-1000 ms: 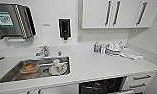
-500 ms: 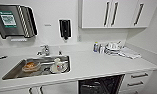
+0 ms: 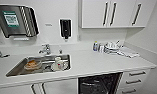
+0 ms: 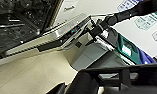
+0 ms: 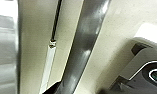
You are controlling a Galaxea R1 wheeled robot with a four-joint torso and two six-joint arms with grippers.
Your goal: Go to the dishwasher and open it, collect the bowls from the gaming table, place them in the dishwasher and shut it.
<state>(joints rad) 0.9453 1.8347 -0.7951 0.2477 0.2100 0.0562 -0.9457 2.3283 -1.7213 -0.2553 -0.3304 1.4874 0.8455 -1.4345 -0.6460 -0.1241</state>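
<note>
Dishwasher (image 3: 100,84) first: it sits under the white surface (image 3: 99,62), right of the sink (image 3: 39,65), and its cavity shows dark with racks, so you are on the opening step. In the left wrist view its door (image 4: 56,35) hangs partly lowered, so judge that it needs to go fully down before you leave for the bowls. You cannot tell how either tool stands. Mind the door's front edge beside the robot's base (image 4: 94,57); the drawers (image 3: 136,80) are right of the opening, and pale floor (image 4: 31,72) below offers room.
</note>
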